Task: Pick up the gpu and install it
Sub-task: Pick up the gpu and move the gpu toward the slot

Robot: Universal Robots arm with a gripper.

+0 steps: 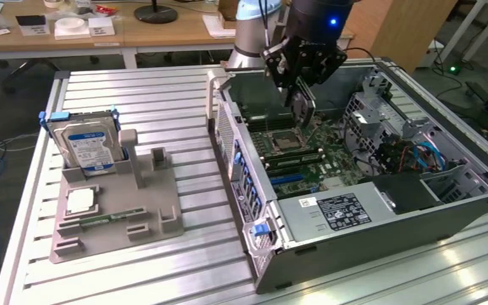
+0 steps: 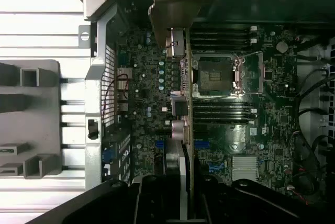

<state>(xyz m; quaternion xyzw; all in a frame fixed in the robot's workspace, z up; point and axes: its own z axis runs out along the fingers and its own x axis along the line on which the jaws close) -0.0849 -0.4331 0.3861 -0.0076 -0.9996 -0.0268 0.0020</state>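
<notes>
ROBOT ARM HOLDS CARD OVER OPEN COMPUTER: The gripper [image 1: 300, 86] holds the gpu [image 1: 304, 108] on edge above the open computer case [image 1: 253, 190], its jaws drawn in narrow on the thin card. The card hangs upright in the case's open side, over the green motherboard [image 1: 312, 168] and just beside the bare processor socket [image 1: 282, 141], and it is not yet seated in a slot. In the wrist view the gpu [image 2: 187, 103] appears edge-on, with the dark gripper fingers [image 2: 152, 198] on either side of it. Its silvery end bracket [image 2: 178, 4] is at the end away from them. A power supply [image 1: 339, 213] with a white label sits in the near corner of the case. Outside the case, on the exterior view's left, a grey holder [image 1: 142, 210] rests on the slatted metal table [image 1: 142, 95]. It carries a blue-labelled hard drive [image 1: 87, 147] standing upright and a narrow memory stick [image 1: 100, 220] lying flat.
</notes>
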